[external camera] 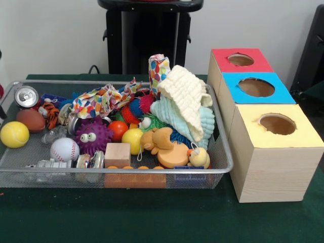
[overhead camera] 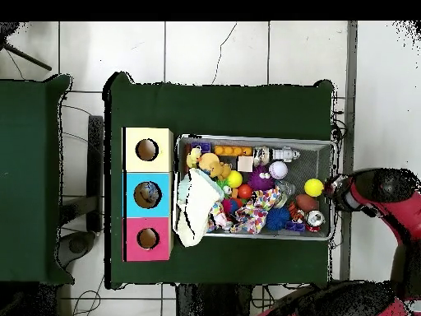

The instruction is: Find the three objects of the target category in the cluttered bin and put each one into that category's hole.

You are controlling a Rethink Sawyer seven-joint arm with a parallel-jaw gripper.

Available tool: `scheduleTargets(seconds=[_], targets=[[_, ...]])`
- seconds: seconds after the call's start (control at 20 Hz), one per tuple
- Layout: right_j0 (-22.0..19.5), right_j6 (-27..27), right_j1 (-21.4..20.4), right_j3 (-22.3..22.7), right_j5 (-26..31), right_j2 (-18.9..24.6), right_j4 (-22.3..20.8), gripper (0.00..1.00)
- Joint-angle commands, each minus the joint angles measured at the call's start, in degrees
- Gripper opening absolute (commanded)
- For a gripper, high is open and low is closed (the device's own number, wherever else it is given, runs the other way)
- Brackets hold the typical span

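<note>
The silver wire mesh basket sits on the green table, heaped with toys; it also shows in the overhead view. In it lie a yellow tennis ball, a baseball, a purple spiky ball with eyes, a wooden cube, an orange ball, a yellow ball, a cream cloth and a rubber duck. Three wooden boxes with round holes stand beside it: red, blue, yellow. My red arm reaches the basket's right end in the overhead view; the gripper itself is unclear.
A brown football, a metal can, a tiger toy and a colourful patterned cloth crowd the basket's left half. The black pedestal stands behind the table. A second green table lies left in the overhead view.
</note>
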Motion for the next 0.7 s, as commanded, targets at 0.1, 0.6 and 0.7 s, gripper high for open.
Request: scheduleTargets(seconds=[0.1, 0.6, 0.7], targets=[[-0.8, -3.2, 4.5, 5.3, 7.6, 10.2, 1.0, 0.00], [-1.4, -0.5, 7.5, 6.3, 10.9, 11.5, 1.3, 0.00], [-1.5, -1.0, 8.0, 5.7, 11.1, 11.8, 1.0, 0.00]])
